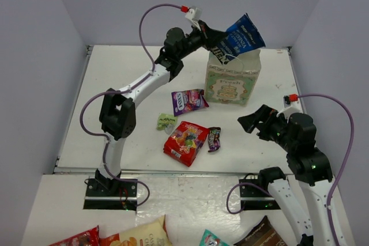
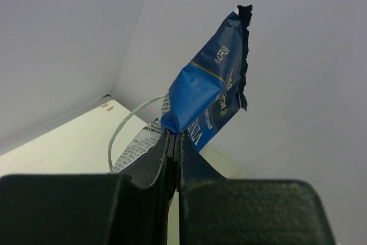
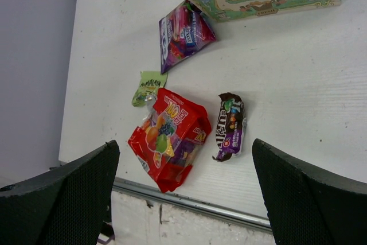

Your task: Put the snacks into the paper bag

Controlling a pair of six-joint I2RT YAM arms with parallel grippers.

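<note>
My left gripper [image 1: 222, 47] is shut on the lower edge of the blue chip bag [image 1: 245, 34], holding it tilted just above the open top of the paper bag [image 1: 233, 82]. In the left wrist view the blue chip bag [image 2: 209, 93] sticks up from the left gripper [image 2: 174, 137], whose jaws are pressed together. On the table lie the purple candy pack [image 1: 188, 101], the tiny green packet [image 1: 166, 121], the red candy bag [image 1: 185, 142] and the dark brown packet [image 1: 214, 139]. My right gripper [image 1: 251, 119] hangs open above them, holding nothing, with the red candy bag [image 3: 169, 139] and the dark brown packet [image 3: 230, 125] below it.
The paper bag's thin loop handle [image 2: 117, 130] curves beside the left fingers. A metal rail [image 1: 184, 171] marks the table's front edge. Beyond it lie a large yellow-orange chip bag [image 1: 141, 234], a red packet [image 1: 78, 239], a teal packet [image 1: 210, 239] and a dark brown pouch [image 1: 259, 235]. Grey walls enclose the table.
</note>
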